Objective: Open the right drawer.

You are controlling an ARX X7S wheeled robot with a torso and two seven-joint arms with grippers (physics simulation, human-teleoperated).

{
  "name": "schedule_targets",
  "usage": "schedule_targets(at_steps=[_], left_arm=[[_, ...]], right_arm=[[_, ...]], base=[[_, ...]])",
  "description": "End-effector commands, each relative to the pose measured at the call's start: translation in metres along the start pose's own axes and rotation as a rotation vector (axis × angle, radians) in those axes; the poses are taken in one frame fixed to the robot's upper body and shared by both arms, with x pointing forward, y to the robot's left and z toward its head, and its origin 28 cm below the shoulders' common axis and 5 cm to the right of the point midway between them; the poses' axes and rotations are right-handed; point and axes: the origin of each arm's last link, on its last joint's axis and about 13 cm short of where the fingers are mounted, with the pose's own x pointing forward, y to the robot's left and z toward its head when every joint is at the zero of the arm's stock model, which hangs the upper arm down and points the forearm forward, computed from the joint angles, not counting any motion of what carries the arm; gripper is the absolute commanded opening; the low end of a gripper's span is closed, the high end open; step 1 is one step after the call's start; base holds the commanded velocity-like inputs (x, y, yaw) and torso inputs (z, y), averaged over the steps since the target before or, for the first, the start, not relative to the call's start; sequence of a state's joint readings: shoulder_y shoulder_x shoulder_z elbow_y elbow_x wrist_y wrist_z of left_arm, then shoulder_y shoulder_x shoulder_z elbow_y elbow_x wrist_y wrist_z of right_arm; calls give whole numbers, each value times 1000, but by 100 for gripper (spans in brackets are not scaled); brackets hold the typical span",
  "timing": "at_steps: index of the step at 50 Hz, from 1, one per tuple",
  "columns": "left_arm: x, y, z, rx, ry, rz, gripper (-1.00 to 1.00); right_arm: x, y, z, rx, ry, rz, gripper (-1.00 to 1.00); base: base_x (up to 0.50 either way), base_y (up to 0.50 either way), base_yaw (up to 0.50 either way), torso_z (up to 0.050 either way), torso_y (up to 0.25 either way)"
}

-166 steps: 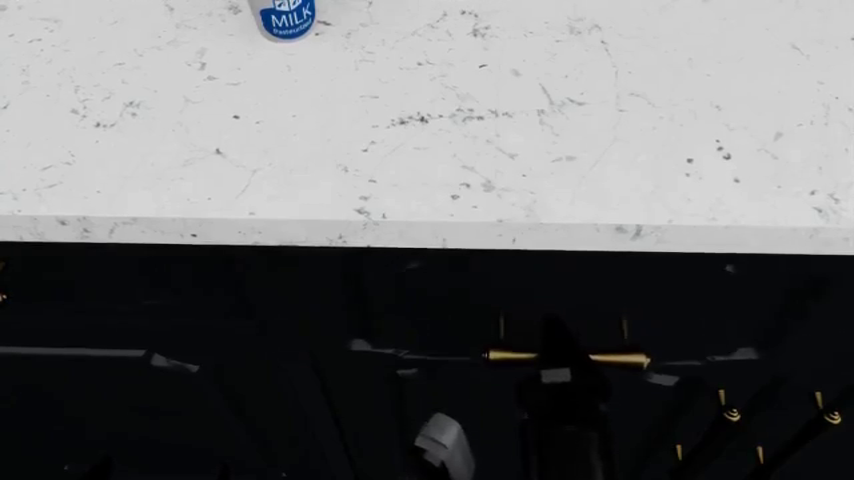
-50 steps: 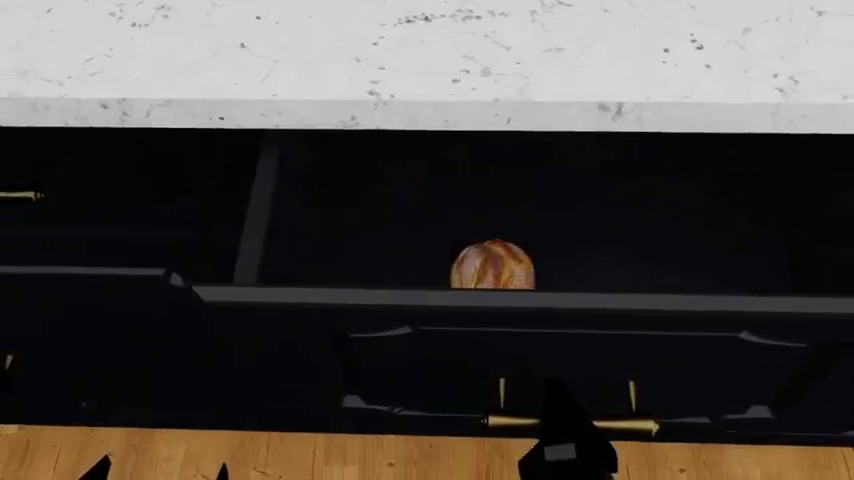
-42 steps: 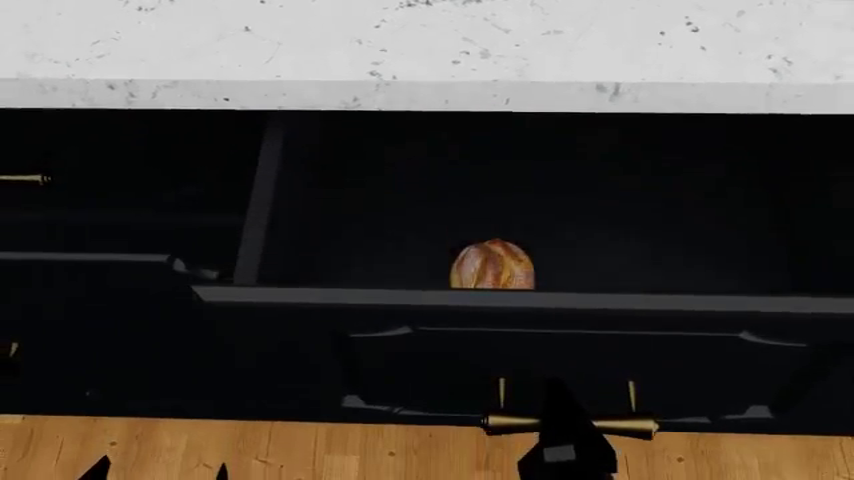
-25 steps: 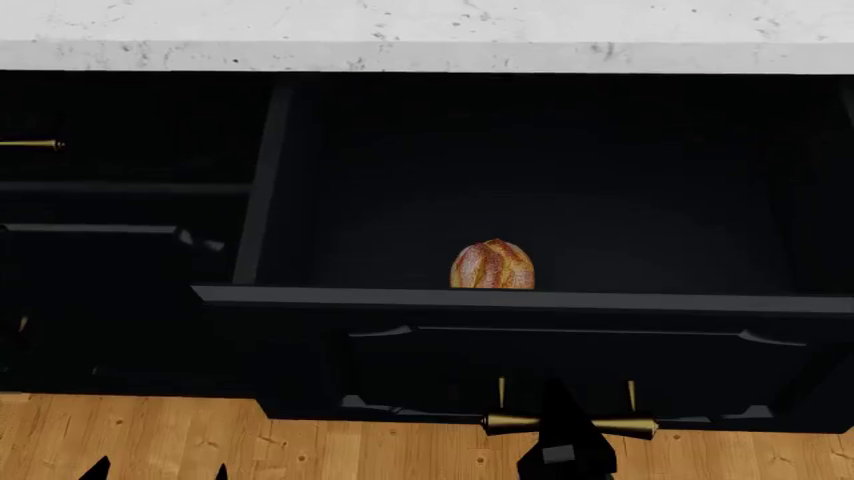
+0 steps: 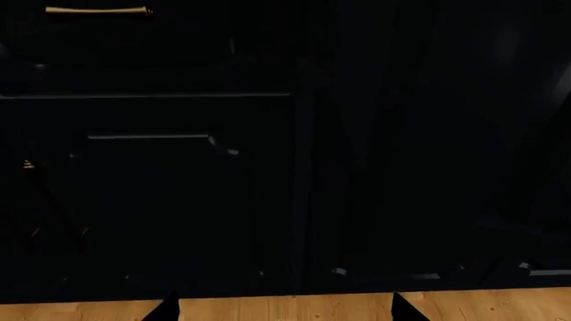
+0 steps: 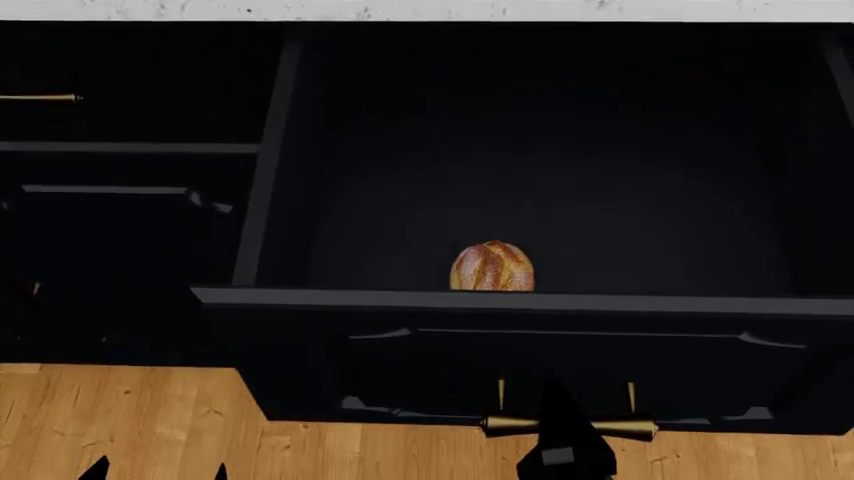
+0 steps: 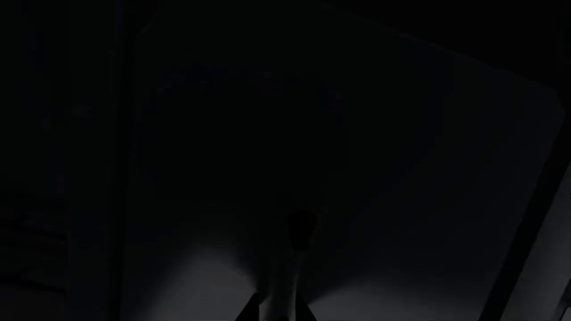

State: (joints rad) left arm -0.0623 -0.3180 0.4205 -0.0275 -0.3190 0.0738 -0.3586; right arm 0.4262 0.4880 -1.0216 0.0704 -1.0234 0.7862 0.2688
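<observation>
The right drawer stands pulled far out, its deep black interior showing in the head view. A brown bread loaf lies inside, just behind the front panel. My right gripper is shut on the middle of the drawer's brass bar handle; both flared ends stick out either side. In the dark right wrist view its tips sit close together around a pale bar. My left gripper is open and empty, its tips wide apart above the wood floor; it also shows in the head view.
The other matching drawer with its brass bar is shut at the left; the bar also shows in the left wrist view. The white countertop edge runs along the top. Wood floor lies below the cabinets.
The drawer has come much further out, showing its interior and the loaf. The countertop has slid up the view and wood floor has appeared. My right gripper has stayed on the handle.
</observation>
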Motion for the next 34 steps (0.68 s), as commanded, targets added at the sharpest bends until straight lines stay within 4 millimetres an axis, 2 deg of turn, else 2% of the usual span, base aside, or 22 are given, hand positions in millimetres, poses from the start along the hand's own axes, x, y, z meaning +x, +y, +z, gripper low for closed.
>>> schedule_targets(at_steps=[1,19,24,34], left_arm=[[0,0,0,0,-1,1,100],[0,0,0,-2,1,0,100],[1,0,1,-1,2,-1,100],[0,0,2,-1,1,0,100]], right_arm=[[-1,-8,8,-44,-46,-100,-100],[1,-8,8,-47,-57,-102,-100],[3,-20,7,-46,-65,-100,-100],[2,-17,7,-48,-66,-103,-100]], base=[[-184,0,0,0,0],[-179,0,0,1,1],[-179,0,0,0,0],[-179,0,0,1,1]])
